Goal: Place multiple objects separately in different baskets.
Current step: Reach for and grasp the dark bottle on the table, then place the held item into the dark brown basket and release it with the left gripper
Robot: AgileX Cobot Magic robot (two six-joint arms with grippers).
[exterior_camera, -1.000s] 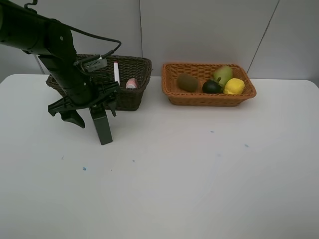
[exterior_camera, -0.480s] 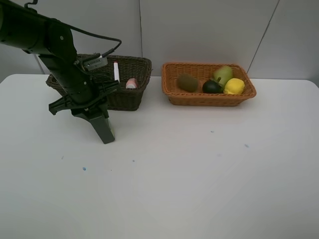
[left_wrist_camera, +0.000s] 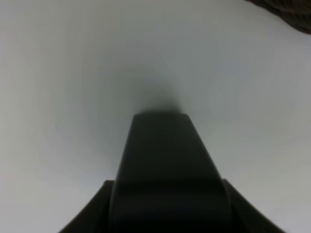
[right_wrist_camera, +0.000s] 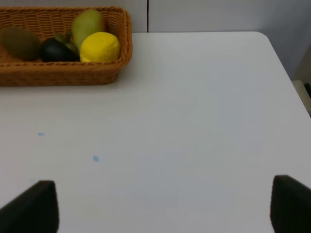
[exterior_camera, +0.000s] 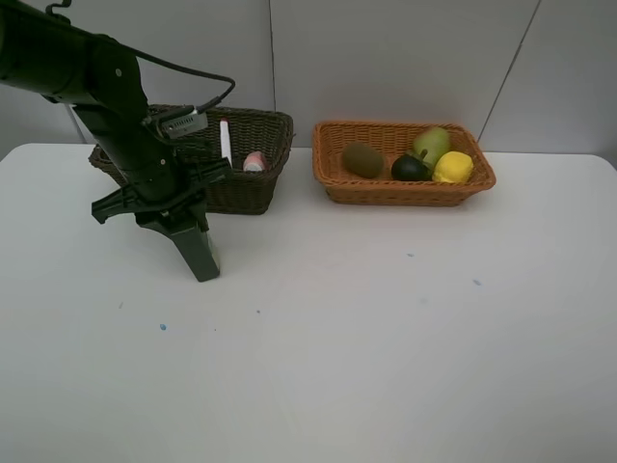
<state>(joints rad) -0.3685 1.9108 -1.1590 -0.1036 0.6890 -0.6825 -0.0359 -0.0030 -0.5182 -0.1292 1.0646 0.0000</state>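
A dark green bottle (exterior_camera: 200, 253) stands on the white table (exterior_camera: 366, 328) in front of the dark basket (exterior_camera: 253, 188), and my left gripper (exterior_camera: 186, 227) is shut on its upper part. In the left wrist view the bottle (left_wrist_camera: 167, 155) fills the middle. Inside the dark basket a white marker (exterior_camera: 225, 140) and a pink bottle (exterior_camera: 254, 161) show. The orange basket (exterior_camera: 405, 196) holds a kiwi (exterior_camera: 362, 159), mangosteen (exterior_camera: 411, 168), lemon (exterior_camera: 453, 167) and pear (exterior_camera: 432, 144). My right gripper (right_wrist_camera: 160, 208) hangs open over bare table, off to the side of the orange basket (right_wrist_camera: 63, 77).
Both baskets stand side by side along the back edge by the grey wall. A few small blue specks (exterior_camera: 163, 327) mark the tabletop. The left arm (exterior_camera: 87, 77) reaches in from the upper left, partly covering the dark basket.
The left gripper's jaws, spread either side of the bottle a second ago, have closed onto it. Bottle and arm have barely shifted. Nothing on the right has changed.
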